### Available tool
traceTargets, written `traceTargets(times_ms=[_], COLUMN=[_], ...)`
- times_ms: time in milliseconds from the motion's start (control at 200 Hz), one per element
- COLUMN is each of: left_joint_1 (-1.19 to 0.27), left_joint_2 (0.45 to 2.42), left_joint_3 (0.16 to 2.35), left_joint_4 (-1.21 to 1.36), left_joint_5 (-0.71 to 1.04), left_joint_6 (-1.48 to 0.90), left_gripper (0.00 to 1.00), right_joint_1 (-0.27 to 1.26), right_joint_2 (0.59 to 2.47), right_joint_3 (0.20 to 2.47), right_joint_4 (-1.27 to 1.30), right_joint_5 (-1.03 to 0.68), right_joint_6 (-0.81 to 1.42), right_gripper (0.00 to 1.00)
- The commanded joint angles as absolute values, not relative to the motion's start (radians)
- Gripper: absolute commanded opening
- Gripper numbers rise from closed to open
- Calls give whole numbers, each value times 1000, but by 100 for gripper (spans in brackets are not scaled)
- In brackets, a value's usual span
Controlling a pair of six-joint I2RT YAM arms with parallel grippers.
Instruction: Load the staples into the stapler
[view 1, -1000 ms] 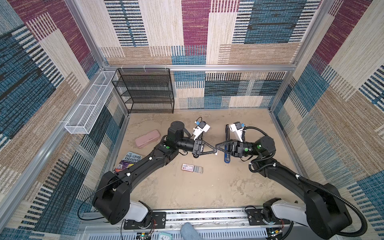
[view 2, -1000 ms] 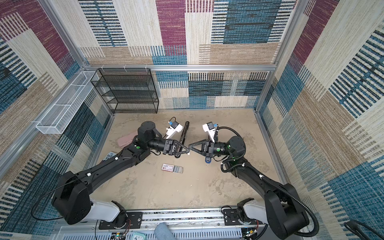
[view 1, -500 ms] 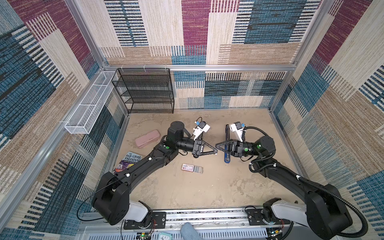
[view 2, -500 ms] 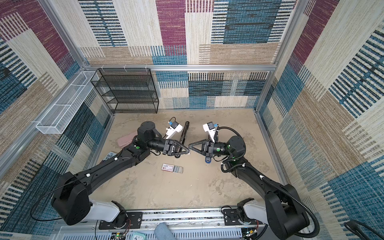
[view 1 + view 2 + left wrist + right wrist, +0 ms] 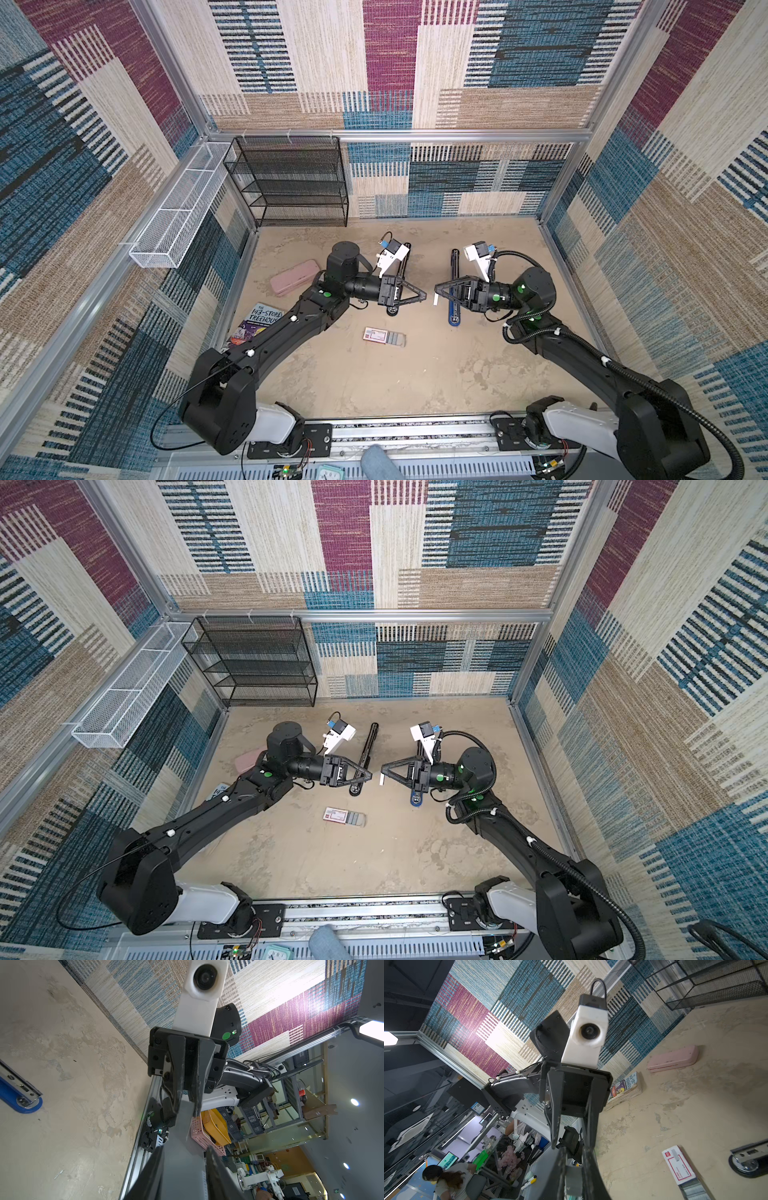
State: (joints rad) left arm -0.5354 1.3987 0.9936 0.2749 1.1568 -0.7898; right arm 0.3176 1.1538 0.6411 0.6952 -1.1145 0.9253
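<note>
The right hand (image 5: 435, 291) is pinching a thin silvery-grey strip of staples (image 5: 435, 300) between its fingertips, in the air over the middle of the tan bench (image 5: 374, 395). The left hand (image 5: 424, 296) faces it tip to tip with its fingers (image 5: 554, 1118) spread. It is near the strip and, as far as the top views show, not touching it.

The remaining staples lie in a small flat white box with a red edge (image 5: 384, 336), its grey tray slid out, on the bench closer to the arms' bases. Two long staplers lie swung open with their metal channels exposed: a black stapler (image 5: 368, 750) under the left arm and a blue stapler (image 5: 20, 1095) under the right.

The strip is judged light and stiff along its length, but brittle: its glued staples would likely snap apart if bent. It also looks smooth enough to slip. A gentle hold across its flat sides at one end looks best, leaving the other end free to enter a channel.
</note>
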Motion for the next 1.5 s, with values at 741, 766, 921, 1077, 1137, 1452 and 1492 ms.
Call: traceTargets(times_ms=[741,766,921,1077,1137,1452,1492], left_joint_1=[-643,-657,-721,-747,-757,-779,-779], left_joint_2=[1409,1412,1447,1483,1489,1497,1500], left_joint_3=[1050,1053,1081,1094,1092,1092,1092], left_joint_4=[-380,-378,-376,-375,-374,-376,-375], left_joint_5=[324,307,239,252,248,244,245], left_joint_6=[-404,-397,-362,-358,-356,-348,-350], left_gripper=[39,39,39,39,39,40,39], right_joint_1=[229,229,233,269,291,363,366], right_joint_2=[1465,1473,1526,1569,1594,1686,1696], right_joint_3=[1074,1077,1087,1099,1112,1168,1173], right_joint_4=[-393,-396,-402,-411,-423,-441,-440], right_joint_5=[-217,-193,-114,-35,6,159,162], right_joint_6=[502,504,522,532,535,537,535], right_gripper=[13,13,13,13,13,13,13])
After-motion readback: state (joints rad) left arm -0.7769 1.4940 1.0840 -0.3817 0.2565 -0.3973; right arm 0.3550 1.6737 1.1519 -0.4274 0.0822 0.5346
